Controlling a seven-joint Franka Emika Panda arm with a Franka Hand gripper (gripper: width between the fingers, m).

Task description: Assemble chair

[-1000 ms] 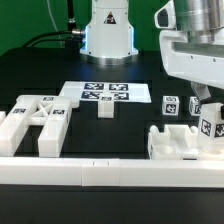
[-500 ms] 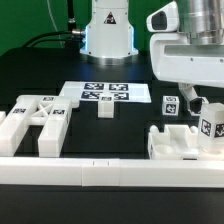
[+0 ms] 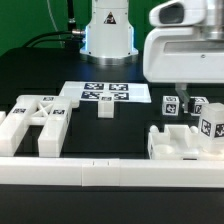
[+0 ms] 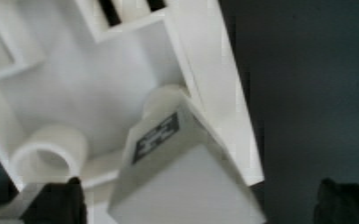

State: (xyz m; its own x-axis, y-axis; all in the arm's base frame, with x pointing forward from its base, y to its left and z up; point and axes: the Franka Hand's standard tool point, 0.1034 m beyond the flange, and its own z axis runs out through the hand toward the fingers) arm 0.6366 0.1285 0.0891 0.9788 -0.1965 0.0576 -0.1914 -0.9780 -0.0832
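Black tabletop [image 3: 30, 75] carries the marker board [image 3: 105, 94] at its middle. To the exterior view's right of that board lies the chair's seat slab [image 3: 170, 148], with tagged square posts [image 3: 170, 107] standing by it; the arm's white wrist housing [image 3: 185, 50] hangs above them. To the exterior view's left of the board lie the frame pieces [image 3: 35, 125], and just at its near edge a short post [image 3: 105, 108]. In the wrist view the fingers [image 4: 55, 196] stand wide apart, seemingly clear of the tagged white part [image 4: 158, 140] between them and holding nothing.
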